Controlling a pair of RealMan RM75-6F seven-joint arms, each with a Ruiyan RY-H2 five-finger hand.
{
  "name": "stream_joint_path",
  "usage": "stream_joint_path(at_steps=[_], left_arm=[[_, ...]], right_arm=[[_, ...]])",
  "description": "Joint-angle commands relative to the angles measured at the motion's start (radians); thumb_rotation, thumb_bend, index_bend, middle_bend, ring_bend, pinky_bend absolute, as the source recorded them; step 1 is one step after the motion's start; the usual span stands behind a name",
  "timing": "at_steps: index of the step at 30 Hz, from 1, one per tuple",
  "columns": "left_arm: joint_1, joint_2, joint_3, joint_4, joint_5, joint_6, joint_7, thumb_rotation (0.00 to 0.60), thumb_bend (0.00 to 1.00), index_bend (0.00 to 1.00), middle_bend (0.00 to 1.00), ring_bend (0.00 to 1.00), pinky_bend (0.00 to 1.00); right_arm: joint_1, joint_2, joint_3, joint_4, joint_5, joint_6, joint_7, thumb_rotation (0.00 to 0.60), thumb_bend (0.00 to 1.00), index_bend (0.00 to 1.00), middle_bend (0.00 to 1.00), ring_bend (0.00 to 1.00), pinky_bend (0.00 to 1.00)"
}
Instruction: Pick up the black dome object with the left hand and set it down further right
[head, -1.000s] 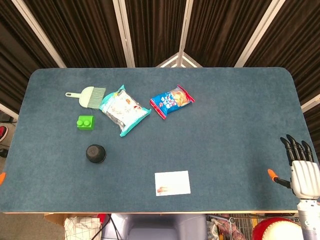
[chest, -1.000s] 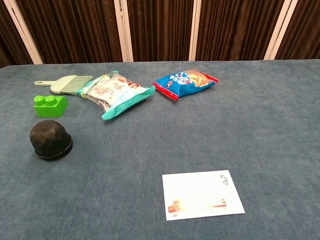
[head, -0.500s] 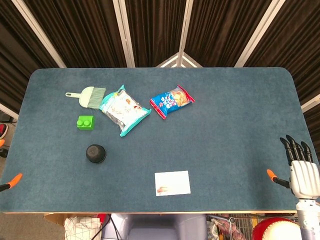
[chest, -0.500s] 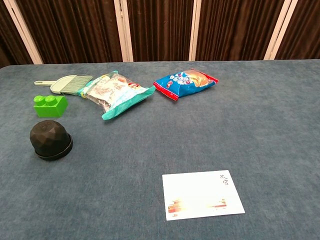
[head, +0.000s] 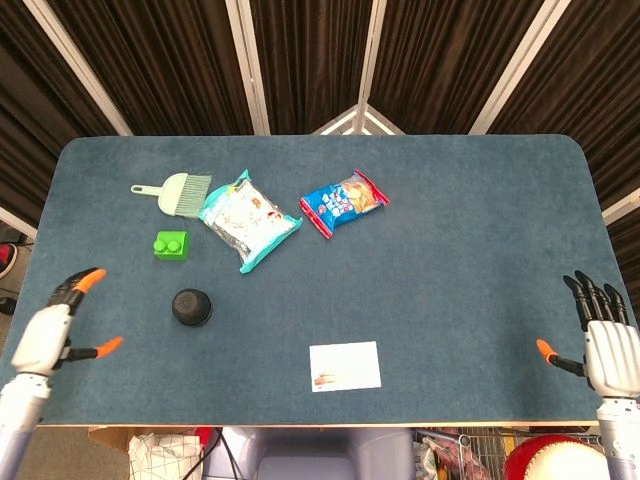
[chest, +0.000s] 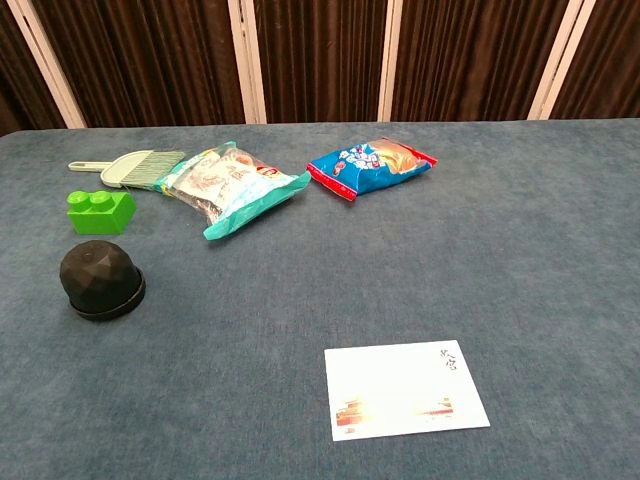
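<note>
Both hands — left hand (head: 55, 325), right hand (head: 607, 340) — spread, empty.

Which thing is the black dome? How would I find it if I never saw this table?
Start at the blue felt table and go to its left side, near the robot's left hand. Below the bright green toy brick sits the small black faceted dome. It is the only black, rounded thing there.

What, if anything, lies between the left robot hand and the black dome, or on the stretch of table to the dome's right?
Nothing visible lies between the left robot hand and the black dome; only bare table separates them. Directly right of the dome the cloth is bare too. The white card lies right and nearer the front edge, off that line.
</note>
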Motion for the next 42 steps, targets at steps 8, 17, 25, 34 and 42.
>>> stream_joint_path(at_steps=[8, 17, 25, 34, 42], left_arm=[[-0.098, -0.204, -0.008, 0.151, -0.059, -0.133, 0.0, 0.6, 0.22, 0.05, 0.07, 0.0, 0.0], [-0.111, -0.294, -0.004, 0.265, -0.059, -0.138, -0.031, 0.6, 0.17, 0.03, 0.01, 0.0, 0.0], [-0.141, -0.357, -0.003, 0.351, -0.065, -0.178, -0.036, 0.6, 0.17, 0.03, 0.03, 0.0, 0.0], [-0.165, -0.409, -0.019, 0.417, -0.093, -0.212, -0.053, 0.6, 0.17, 0.03, 0.08, 0.0, 0.0], [-0.193, -0.448, -0.028, 0.461, -0.109, -0.244, -0.043, 0.6, 0.2, 0.03, 0.11, 0.0, 0.0]], right_arm=[[0.01, -0.005, 0.0, 0.011, 0.005, -0.02, 0.008, 0.6, 0.22, 0.1, 0.07, 0.12, 0.04], [0.013, -0.007, -0.005, 0.006, 0.004, -0.03, 0.004, 0.6, 0.22, 0.1, 0.07, 0.12, 0.04], [0.017, -0.004, -0.006, 0.008, 0.01, -0.042, 0.007, 0.6, 0.22, 0.1, 0.07, 0.12, 0.04], [0.019, -0.012, -0.009, 0.012, 0.015, -0.051, 0.004, 0.6, 0.22, 0.1, 0.07, 0.12, 0.04], [0.025, -0.015, -0.008, 0.017, 0.021, -0.062, 0.004, 0.6, 0.22, 0.1, 0.07, 0.12, 0.04]])
